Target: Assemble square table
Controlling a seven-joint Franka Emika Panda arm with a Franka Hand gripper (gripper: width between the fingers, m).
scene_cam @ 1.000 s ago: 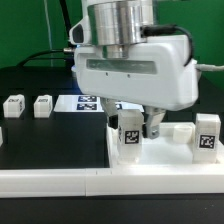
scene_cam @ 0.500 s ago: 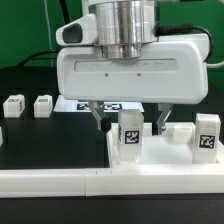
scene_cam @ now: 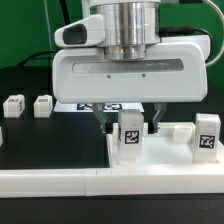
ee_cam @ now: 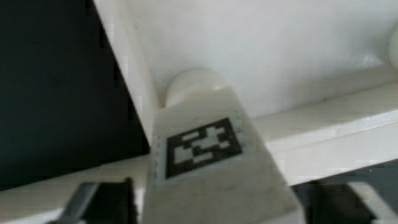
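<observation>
The jaws are held partly open astride an upright tagged leg block (scene_cam: 129,137) at lower centre of the exterior view. Narrow gaps are seen on both sides, so nothing is gripped. The block is stood on a white surface (scene_cam: 165,172), near its left edge. Another tagged block (scene_cam: 207,135) is stood close at the right. Bare black desk (scene_cam: 50,140) is left open at lower left.

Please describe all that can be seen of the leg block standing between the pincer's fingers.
The leg block is a small white plastic-looking piece, upright on the white square slab near its edge, with a black-and-white tag on one face. The pincer straddles it; narrow gaps seem to show on both sides.
</observation>
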